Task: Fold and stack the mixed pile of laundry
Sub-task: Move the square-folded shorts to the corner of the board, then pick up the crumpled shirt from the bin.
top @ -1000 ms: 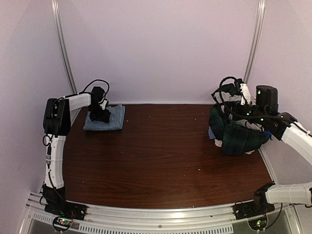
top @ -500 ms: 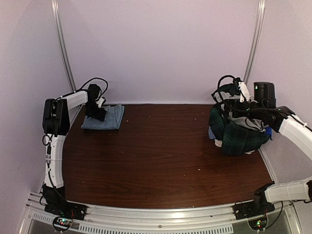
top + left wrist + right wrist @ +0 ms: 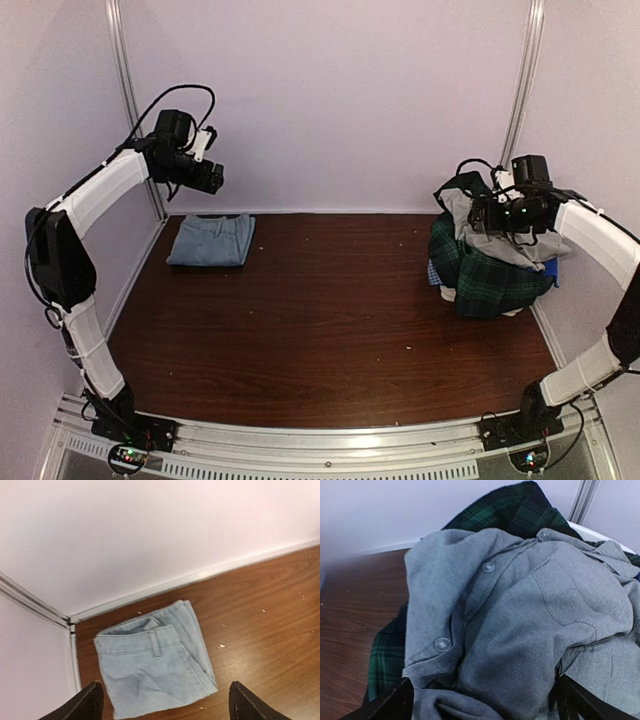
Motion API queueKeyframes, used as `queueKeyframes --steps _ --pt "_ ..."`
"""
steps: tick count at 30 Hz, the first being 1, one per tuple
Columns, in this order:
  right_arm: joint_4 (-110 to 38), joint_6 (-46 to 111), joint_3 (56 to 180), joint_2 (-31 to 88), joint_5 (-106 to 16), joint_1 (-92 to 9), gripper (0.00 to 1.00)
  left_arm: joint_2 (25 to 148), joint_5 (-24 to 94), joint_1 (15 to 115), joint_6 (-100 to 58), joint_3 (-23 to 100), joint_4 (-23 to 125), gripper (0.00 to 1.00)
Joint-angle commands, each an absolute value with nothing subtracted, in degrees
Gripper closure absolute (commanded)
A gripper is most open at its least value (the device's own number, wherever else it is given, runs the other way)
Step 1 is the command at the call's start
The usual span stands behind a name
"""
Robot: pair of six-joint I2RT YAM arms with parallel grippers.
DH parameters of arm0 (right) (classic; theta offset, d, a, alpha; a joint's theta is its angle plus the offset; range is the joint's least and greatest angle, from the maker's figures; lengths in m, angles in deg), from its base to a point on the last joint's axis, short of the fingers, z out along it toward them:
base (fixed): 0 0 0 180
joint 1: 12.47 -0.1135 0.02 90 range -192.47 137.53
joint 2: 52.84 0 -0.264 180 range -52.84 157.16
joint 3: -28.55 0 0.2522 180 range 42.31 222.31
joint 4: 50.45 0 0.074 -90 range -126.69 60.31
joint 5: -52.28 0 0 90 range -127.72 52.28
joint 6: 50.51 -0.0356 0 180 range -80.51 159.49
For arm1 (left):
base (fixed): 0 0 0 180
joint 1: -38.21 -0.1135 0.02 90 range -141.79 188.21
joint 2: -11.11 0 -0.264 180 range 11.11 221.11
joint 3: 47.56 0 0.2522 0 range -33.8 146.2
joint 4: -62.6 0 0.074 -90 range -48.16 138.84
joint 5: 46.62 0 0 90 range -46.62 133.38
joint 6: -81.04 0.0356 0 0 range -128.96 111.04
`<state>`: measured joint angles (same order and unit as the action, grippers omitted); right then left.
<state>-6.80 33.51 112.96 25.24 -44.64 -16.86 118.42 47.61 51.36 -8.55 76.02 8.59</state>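
Matt woven-cloth laundry pile (image 3: 490,275) — smooth, faintly glossy wood table (image 3: 330,330)

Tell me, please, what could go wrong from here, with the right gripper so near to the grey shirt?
1. The grey shirt lies draped over plaid cloth, so the open right gripper may pinch both layers and drag the laundry pile.
2. The pile sits at the right edge of the table; a hard pull might tip pieces off.
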Motion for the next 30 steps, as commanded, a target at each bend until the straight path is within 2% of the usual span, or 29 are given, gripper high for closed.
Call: queueKeyframes --steps 1,3,5,11,12,17,23,30 --pt "-3.64 33.07 114.01 28.99 -38.0 -15.63 0.0 117.49 47.85 55.64 -11.74 65.51 11.96 0.12" --pt "-3.78 33.08 114.07 31.22 -37.99 -14.56 0.01 115.28 46.6 56.65 -12.57 62.12 14.25 0.12" --pt "-3.74 33.45 114.69 33.23 -37.98 -13.52 0.1 114.09 45.5 56.93 -13.54 59.8 15.86 0.12" --pt "-5.89 33.25 120.17 31.95 -43.96 -10.98 0.92 110.71 44.74 56.94 -14.7 56.98 17.17 0.12" --pt "-6.32 33.1 121.73 31.2 -45.76 -10.98 1.0 110.06 44.78 56.94 -14.94 56.52 17.53 0.12" --pt "-7.02 30.76 131.27 29.44 -60.1 -13.19 1.0 106.09 43.55 56.94 -17.1 53.58 19.73 0.12" --pt "-4.75 31.44 146.58 31.89 -64.88 -28.61 1.0 101.61 43.38 56.94 -17.85 50.55 21.32 0.11" --pt "-1.95 33.24 166.48 41.16 -68.19 -48.86 1.0 97.61 45.15 56.7 -19.6 49.49 21.24 0.1"
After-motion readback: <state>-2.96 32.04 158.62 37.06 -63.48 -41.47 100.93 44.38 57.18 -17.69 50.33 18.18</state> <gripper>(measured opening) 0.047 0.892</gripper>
